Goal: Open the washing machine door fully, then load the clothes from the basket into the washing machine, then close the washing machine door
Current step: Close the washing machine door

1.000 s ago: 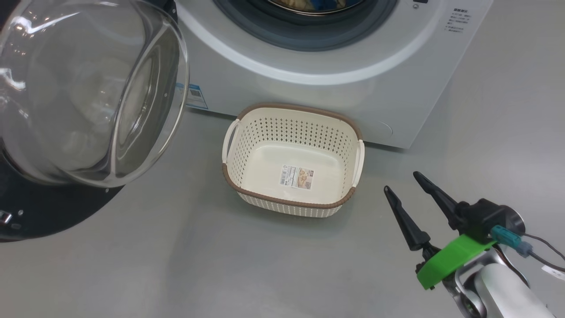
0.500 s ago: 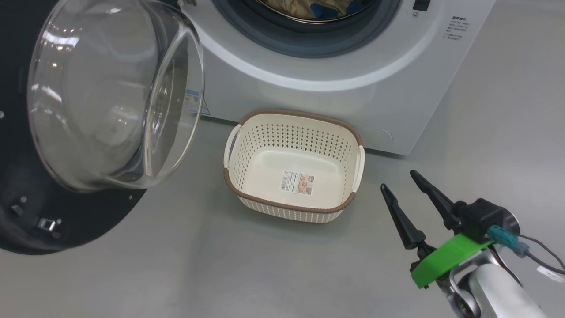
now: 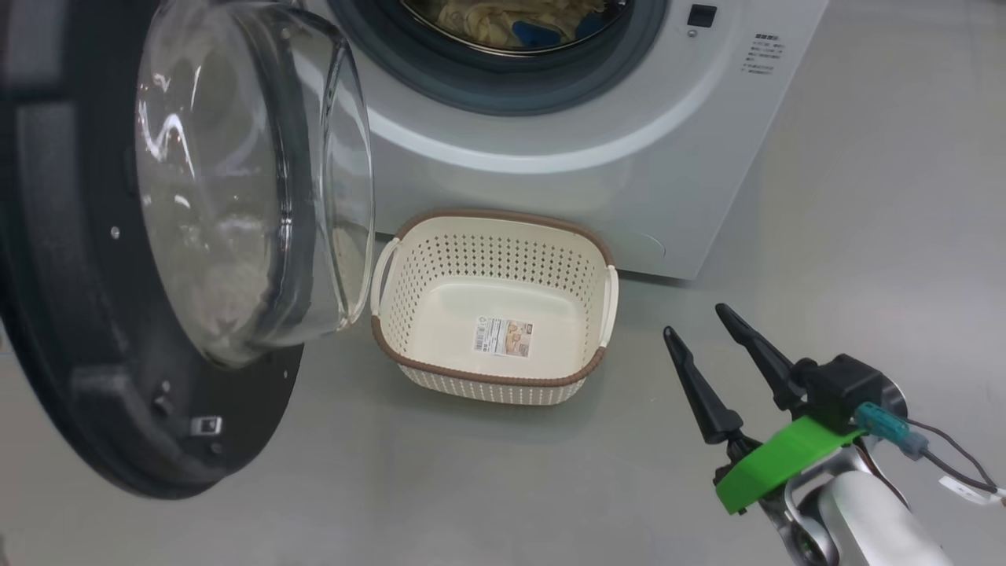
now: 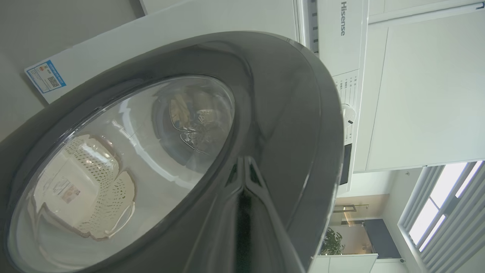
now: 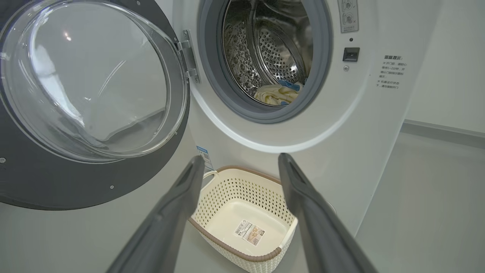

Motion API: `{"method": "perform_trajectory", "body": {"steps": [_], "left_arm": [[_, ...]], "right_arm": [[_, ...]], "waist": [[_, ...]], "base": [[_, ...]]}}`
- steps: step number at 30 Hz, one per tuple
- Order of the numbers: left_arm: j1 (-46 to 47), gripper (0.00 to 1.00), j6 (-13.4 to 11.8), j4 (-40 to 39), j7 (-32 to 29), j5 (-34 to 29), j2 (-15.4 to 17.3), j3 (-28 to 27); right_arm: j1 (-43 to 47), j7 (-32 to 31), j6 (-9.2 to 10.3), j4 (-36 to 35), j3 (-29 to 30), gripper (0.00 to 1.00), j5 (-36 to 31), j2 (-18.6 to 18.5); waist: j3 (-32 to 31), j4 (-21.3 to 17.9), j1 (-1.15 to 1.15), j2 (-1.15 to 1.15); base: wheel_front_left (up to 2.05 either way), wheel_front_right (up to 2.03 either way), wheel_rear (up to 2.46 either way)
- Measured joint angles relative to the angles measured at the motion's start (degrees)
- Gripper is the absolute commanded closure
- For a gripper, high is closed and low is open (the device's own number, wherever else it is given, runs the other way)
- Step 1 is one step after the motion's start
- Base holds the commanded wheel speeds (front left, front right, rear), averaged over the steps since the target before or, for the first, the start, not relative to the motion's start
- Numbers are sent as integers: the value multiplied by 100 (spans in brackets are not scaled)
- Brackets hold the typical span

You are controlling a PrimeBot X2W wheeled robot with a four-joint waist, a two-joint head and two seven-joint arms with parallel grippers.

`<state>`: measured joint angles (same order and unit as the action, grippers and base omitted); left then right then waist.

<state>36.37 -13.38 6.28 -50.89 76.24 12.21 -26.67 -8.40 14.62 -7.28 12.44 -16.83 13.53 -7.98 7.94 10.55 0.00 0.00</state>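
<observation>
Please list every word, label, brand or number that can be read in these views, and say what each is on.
"Hisense": on the washing machine, white front panel.
Blue label low on the machine: too small to read.
Printed notice on its front: too small.
Sticker inside the basket: unreadable.

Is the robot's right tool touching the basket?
Apart. In the head view, a strip of bare grey floor lies between the open right tool and the basket, so they don't meet.

Basket point(image 3: 487, 376) on floor point(image 3: 471, 487), before washer point(image 3: 566, 157); door point(image 3: 71, 314) open, left of basket; clothes point(image 3: 479, 22) inside washer.
</observation>
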Motion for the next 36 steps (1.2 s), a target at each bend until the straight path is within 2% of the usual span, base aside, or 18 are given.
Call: {"method": "perform_trajectory", "body": {"steps": [12,26,36], "left_arm": [[5,100,-8,-111,267,-214,-427,456],[294,100,252,216,804,-321,-783,706],[509,100,425,458,1003,-324,-872,818]], "right_arm": [[1,0,0,-2,31,0,0,103],[1,0,0,-5,88,0,0,222],[-2,0,0,-14,144,0,0,261]], "waist": [[-57,-553,0,0],[-1,-1186,0,0],[66,-1402,0,0]], "base": [[0,0,0],[0,0,0],[0,0,0]]}}
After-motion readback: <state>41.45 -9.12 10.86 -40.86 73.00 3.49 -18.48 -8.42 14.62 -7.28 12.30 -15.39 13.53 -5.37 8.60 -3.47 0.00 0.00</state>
